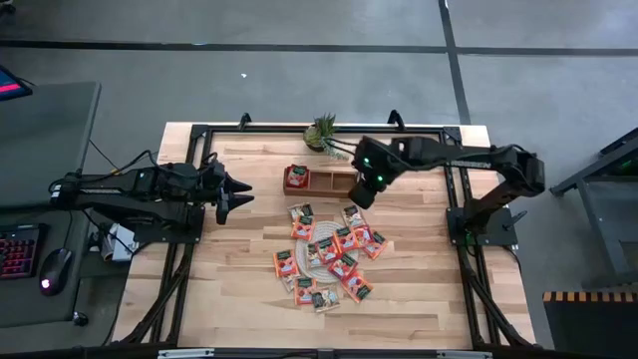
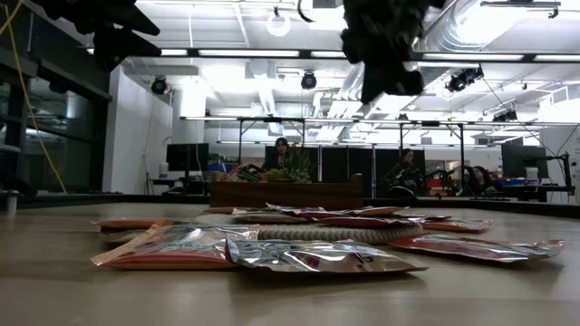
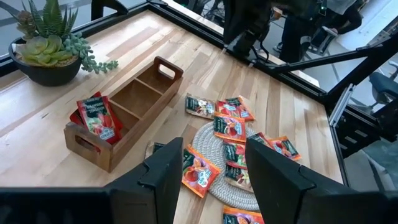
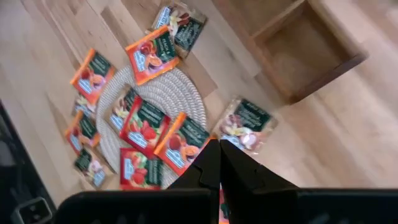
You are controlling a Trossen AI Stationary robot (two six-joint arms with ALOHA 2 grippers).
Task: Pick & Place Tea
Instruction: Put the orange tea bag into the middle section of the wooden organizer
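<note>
Tea sachets strewn over a pale plank table, both tools aloft.

Nearest in the low view: tea sachets lying flat on the light wooden table, some on and some around a round woven mat near mid-table. Beyond them, a brown wooden tray with two red sachets standing in one end compartment, the other two compartments bare. Behind the tray, a potted succulent at the far edge. Left tool held above the table beside the tray, fingers spread apart. Right tool above the tray's other end, fingers pressed together on nothing. Further off, grey floor, a black frame round the table, a keyboard on a side desk, bright ceiling lights, monitors, seated people.
</note>
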